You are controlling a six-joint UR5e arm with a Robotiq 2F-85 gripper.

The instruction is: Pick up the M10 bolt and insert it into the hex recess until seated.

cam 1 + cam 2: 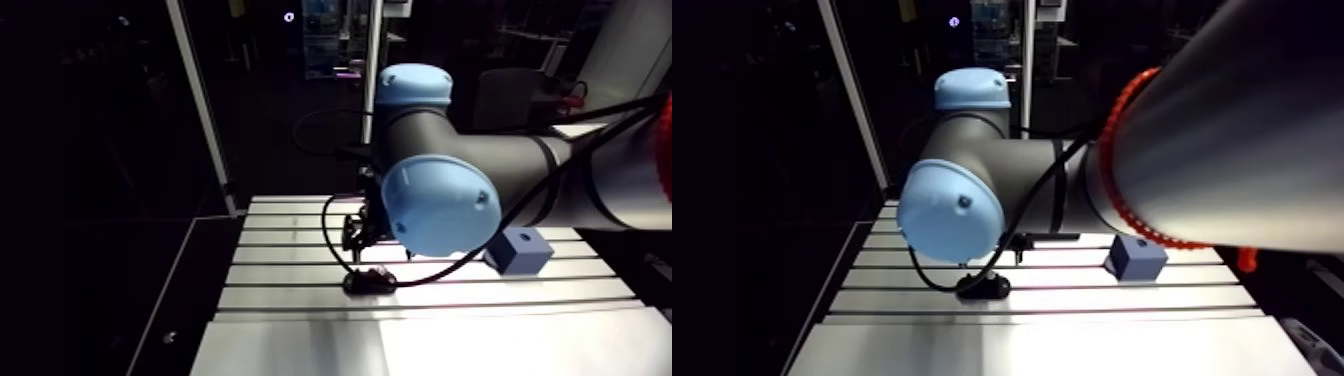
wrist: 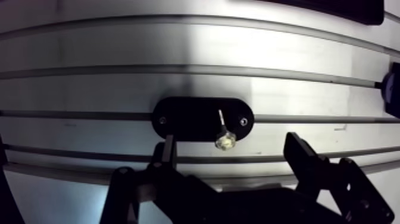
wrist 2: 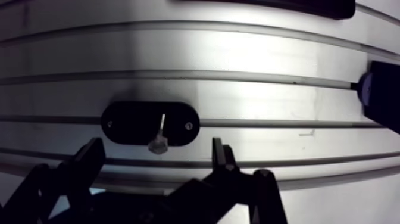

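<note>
In the wrist view a black oval plate (image 2: 190, 119) with a screw at each end lies on the slotted aluminium table (image 2: 119, 83). A thin silver bolt (image 2: 224, 132) sticks up out of the plate's middle, its wider end (image 3: 158, 143) toward the camera. My gripper (image 2: 232, 154) hovers just above it, open, one finger (image 2: 168, 152) on each side of the bolt and neither touching it. Nothing is held. In the arm view the plate (image 1: 370, 281) lies directly below the gripper (image 1: 355, 240).
A blue block (image 1: 518, 250) stands on the table to the right of the plate, also at the side of the wrist view (image 3: 381, 95). A dark object (image 2: 333, 9) lies at the table's far edge. The table's left edge (image 1: 225, 270) drops off into darkness.
</note>
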